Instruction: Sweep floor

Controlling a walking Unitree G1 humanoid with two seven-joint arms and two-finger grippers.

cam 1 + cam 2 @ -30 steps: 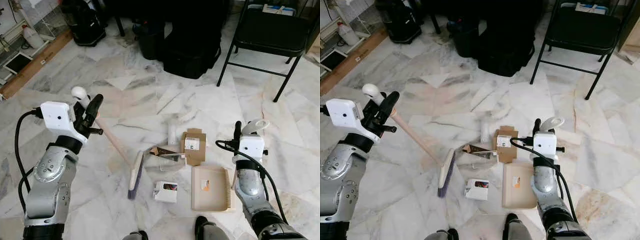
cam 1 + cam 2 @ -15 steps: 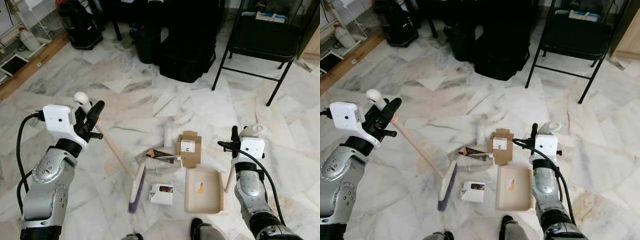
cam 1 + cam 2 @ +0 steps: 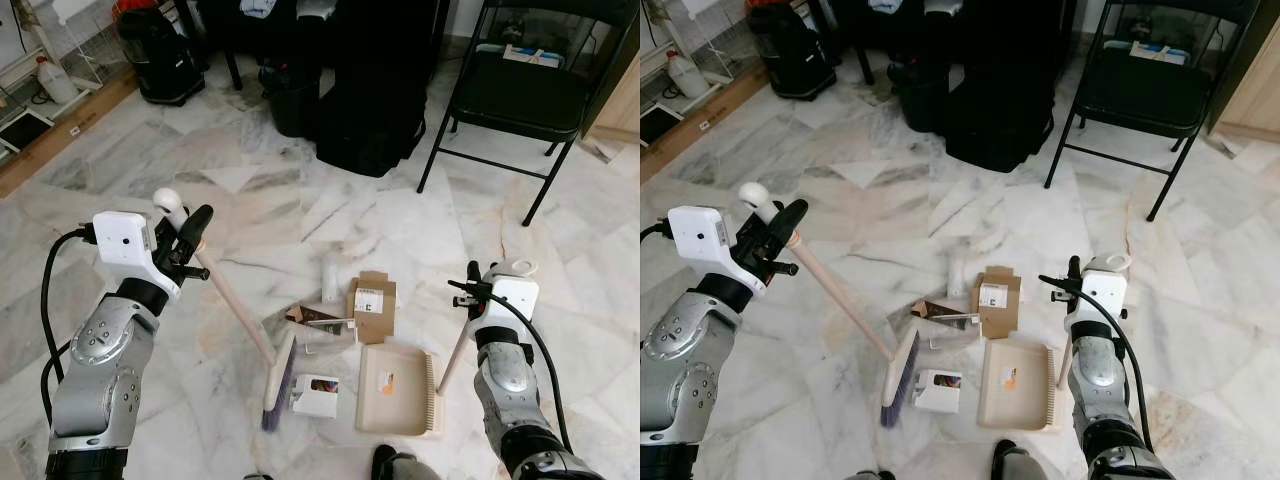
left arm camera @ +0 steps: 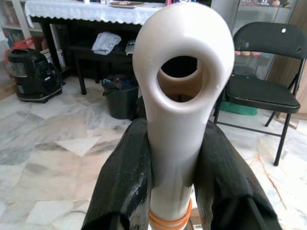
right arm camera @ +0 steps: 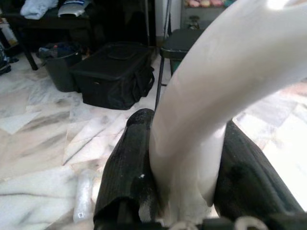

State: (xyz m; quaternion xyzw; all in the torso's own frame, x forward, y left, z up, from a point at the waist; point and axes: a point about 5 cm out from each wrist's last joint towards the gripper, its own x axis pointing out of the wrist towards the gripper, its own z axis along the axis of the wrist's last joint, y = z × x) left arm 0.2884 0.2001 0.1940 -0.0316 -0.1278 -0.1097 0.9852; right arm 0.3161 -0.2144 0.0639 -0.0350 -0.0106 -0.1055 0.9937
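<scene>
Closer now, broom (image 3: 277, 375) and dustpan (image 3: 396, 390) gripped.

- Left arm (image 3: 100, 370): silver segmented shell with round joint caps and small screws.
- White boxy wrist camera housing (image 3: 125, 240) above each arm.
- Black cables (image 3: 45, 300) loop beside both arms.
- Long black fingers (image 3: 192, 228), matte and rounded.

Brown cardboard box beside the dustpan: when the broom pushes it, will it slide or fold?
The brown cardboard box looks opened, probably light. It should slide easily on the polished marble floor, though its loose flap may crumple or catch.
</scene>
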